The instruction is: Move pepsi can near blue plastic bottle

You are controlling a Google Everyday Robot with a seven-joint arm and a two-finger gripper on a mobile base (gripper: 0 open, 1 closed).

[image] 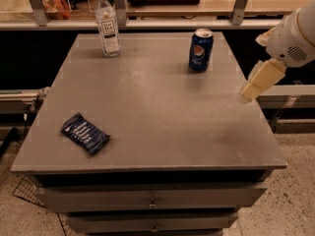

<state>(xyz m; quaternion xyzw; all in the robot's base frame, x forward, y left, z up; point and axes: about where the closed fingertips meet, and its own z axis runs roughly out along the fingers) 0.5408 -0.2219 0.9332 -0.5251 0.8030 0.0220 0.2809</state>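
Observation:
The pepsi can [201, 50] stands upright at the back right of the grey table [157, 117]. It is dark blue with a round logo and a silver top. The blue plastic bottle [108, 24], clear with a white cap and a white label, stands upright at the back left. The two are far apart. My gripper [252, 87], cream-coloured below a white arm, hangs over the table's right edge. It is to the right of the can and nearer the front, and touches nothing.
A flat blue snack packet [85, 132] lies near the table's front left. A shelf with metal posts [241, 4] runs behind the table. Drawers [152, 200] sit under the tabletop. Speckled floor lies to the right.

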